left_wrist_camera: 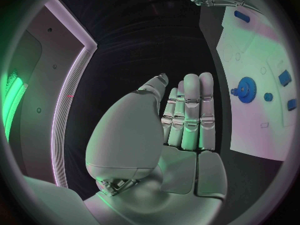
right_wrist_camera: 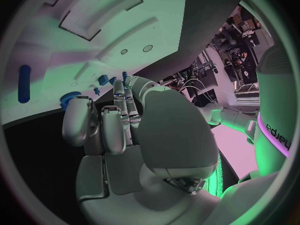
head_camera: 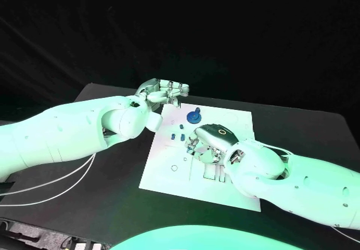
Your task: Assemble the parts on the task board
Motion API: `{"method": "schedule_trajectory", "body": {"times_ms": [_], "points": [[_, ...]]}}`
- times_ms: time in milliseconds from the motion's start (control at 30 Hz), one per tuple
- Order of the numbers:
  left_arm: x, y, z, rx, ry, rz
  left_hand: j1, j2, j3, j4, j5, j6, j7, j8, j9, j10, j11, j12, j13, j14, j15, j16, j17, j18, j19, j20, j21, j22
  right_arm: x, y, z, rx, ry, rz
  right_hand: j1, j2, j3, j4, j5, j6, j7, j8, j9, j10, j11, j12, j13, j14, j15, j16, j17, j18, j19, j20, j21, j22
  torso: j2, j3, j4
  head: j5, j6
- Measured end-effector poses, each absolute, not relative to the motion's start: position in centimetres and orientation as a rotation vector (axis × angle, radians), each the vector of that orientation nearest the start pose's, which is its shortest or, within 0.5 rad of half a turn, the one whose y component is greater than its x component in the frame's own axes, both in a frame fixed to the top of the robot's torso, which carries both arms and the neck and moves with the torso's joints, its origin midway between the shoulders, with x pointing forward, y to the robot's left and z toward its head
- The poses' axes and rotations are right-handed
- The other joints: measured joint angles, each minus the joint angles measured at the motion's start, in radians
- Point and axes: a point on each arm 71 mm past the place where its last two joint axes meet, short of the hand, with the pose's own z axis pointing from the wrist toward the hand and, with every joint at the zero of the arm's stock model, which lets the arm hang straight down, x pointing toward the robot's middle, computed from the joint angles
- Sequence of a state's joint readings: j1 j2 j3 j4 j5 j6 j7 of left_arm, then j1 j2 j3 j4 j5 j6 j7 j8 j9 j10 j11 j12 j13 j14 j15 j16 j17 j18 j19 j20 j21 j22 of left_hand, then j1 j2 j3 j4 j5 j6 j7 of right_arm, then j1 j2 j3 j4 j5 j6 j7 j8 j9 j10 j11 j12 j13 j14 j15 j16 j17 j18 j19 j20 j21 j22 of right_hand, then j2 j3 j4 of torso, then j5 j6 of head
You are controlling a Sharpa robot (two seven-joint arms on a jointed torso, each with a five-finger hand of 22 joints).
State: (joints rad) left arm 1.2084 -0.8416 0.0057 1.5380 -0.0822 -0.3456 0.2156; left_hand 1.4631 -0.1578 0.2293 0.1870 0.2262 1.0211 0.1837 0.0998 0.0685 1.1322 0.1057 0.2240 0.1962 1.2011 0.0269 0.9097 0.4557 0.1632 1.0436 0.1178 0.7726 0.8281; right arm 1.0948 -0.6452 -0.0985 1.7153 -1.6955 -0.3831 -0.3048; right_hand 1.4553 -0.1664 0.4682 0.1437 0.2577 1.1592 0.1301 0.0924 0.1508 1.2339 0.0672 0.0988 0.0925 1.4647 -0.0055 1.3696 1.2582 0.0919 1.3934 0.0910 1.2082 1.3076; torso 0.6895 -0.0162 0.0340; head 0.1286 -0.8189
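My left hand (head_camera: 164, 92) hovers flat and empty, fingers straight, just beyond the task board's (head_camera: 169, 177) far left corner. My right hand (head_camera: 210, 139) bends over mid-board, holding a small blue part, beside the blue gear (head_camera: 195, 115).

Task board (head_camera: 225, 187) sits mid-surface (head_camera: 112, 192). Left hand (head_camera: 161, 92) hangs off the board's far left corner, above the surface, fingers straight and together, nothing in it. Gear part (head_camera: 195, 114) stands on the board near that corner, between the two hands. Right hand (head_camera: 210, 140) is over the board's middle, just nearside of the gear; small parts (head_camera: 182, 137) lie just beside its fingers.
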Motion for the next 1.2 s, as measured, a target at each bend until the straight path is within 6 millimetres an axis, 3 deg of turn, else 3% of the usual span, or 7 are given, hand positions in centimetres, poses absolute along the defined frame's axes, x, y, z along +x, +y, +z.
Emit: {"method": "schedule_trajectory", "body": {"times_ms": [433, 1200], "points": [[49.5, 20.5, -16.7, -1.116, 1.533, -1.454, 0.0, 0.0, -0.006, 0.0, 0.0, -0.005, -0.002, 0.0, 0.0, -0.004, 0.004, 0.0, 0.0, -0.003, 0.003, 0.0, 0.0, 0.0, 0.0, 0.0, -0.004, -0.002, 40.0, -5.6, -22.9, -0.378, 1.659, 0.806, 0.0, 0.0, 0.0, 0.0, 0.0, 0.0, 0.0, 0.0, -0.001, 0.0, 0.0, 0.0, 0.0, 0.0, 0.0, 0.0, 0.0, 0.0, 0.0, 0.0, 0.0, 0.0, 0.0, 0.0004, 0.0, 0.04, -0.013], [49.5, 20.5, -16.7, -1.115, 1.541, -1.461, 0.0, 0.0, -0.006, 0.0, 0.0, -0.005, -0.002, 0.0, 0.0, -0.004, 0.004, 0.0, 0.0, -0.003, 0.003, 0.0, -0.001, 0.0, -0.002, 0.002, -0.006, -0.003, 39.8, -5.0, -24.1, -0.39, 1.689, 0.809, 0.0, 0.0, 0.003, -0.003, -0.001, -0.002, 0.001, -0.002, 0.0, 0.0, 0.0, 0.0, 0.0, 0.0, 0.0, 0.0, 0.001, 0.0, 0.0, 0.0, 0.0, 0.0, -0.001, -0.0001, -0.0007, 0.066, -0.025]]}}
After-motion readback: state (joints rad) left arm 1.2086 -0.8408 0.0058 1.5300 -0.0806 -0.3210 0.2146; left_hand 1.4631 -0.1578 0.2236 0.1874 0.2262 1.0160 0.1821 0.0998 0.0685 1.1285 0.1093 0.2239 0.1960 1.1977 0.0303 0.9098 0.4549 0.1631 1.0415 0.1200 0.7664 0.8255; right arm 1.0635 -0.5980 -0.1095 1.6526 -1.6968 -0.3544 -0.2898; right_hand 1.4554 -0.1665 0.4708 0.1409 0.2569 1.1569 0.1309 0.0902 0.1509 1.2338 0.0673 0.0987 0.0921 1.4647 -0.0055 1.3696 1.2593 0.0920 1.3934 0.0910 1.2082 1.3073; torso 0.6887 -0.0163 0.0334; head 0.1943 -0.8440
